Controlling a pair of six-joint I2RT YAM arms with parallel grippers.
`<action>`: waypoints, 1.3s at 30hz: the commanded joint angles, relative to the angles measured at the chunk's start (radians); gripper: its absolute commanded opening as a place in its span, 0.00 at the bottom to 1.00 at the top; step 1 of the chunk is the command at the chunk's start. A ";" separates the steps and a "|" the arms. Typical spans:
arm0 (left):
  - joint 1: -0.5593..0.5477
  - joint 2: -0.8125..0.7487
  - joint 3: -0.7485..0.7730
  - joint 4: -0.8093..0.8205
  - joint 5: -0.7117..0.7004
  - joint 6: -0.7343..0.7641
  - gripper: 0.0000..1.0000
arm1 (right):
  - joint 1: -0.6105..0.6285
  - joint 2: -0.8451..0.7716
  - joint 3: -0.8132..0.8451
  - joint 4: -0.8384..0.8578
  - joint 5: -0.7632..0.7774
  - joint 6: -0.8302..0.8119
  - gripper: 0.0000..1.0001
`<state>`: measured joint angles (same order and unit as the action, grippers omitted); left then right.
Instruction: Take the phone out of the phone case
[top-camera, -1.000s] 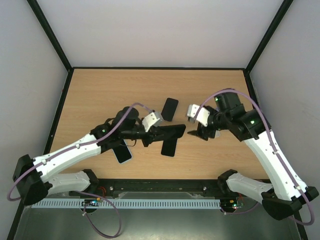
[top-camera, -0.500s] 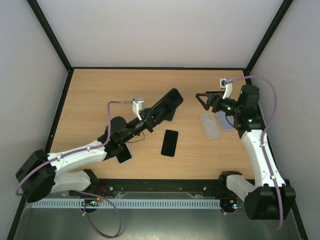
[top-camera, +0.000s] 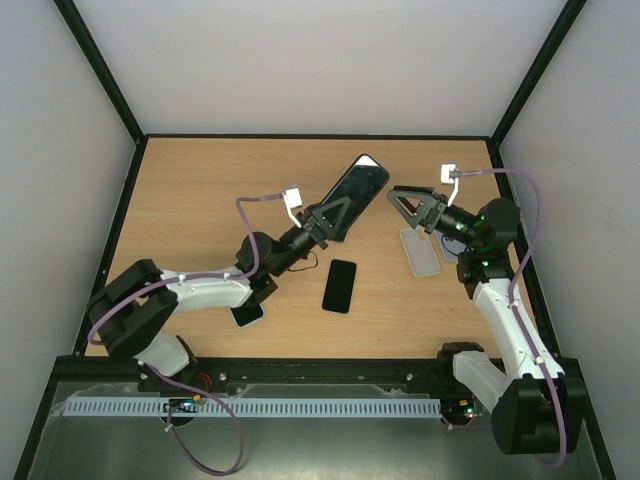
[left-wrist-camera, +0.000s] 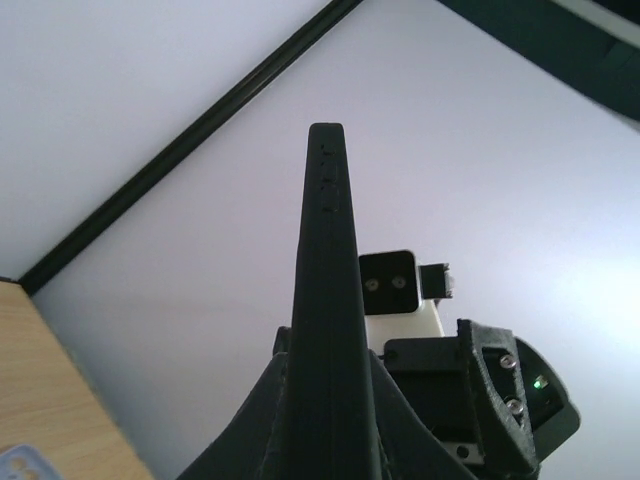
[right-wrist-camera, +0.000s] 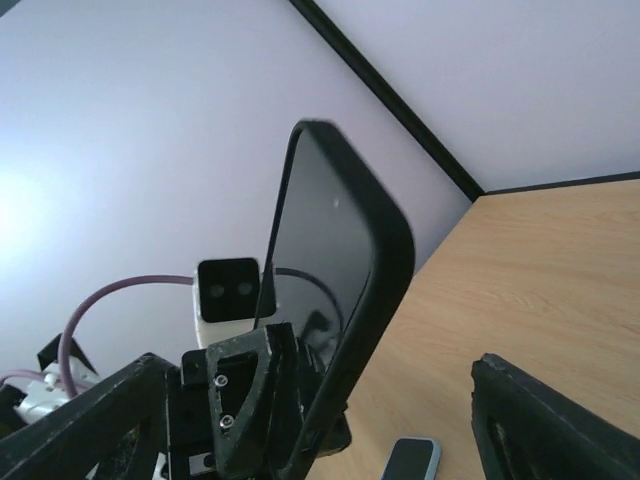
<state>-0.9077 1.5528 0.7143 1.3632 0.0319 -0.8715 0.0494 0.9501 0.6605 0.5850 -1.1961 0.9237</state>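
Grip check: left gripper (top-camera: 323, 223) clamped on slim black cased phone (top-camera: 354, 193), low end; right gripper (top-camera: 399, 208) spread, empty. Likely rigid, slick, soft-rimmed; you should pinch its free top corner.

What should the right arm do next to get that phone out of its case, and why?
Probably ease the open right gripper toward the raised top edge of the phone: the left gripper clamps its lower end in the air, and a gap separates the right fingers from it.

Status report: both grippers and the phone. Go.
Left gripper shut on cased phone, held aloft. Right gripper open, facing it, not touching. Phone not yet out of its case. Nothing between them.
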 joint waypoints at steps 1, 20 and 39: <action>-0.016 0.054 0.085 0.263 0.021 -0.107 0.11 | 0.018 -0.014 -0.020 0.145 -0.002 0.111 0.77; -0.002 0.035 -0.009 0.172 0.129 -0.135 0.63 | 0.022 -0.050 0.059 -0.098 0.033 -0.065 0.02; 0.079 -0.309 0.057 -0.997 0.531 0.556 0.65 | 0.113 -0.008 0.344 -1.433 -0.021 -1.456 0.02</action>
<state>-0.8196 1.2236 0.7212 0.5159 0.4561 -0.4526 0.1467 0.9516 0.9539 -0.7116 -1.1721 -0.3672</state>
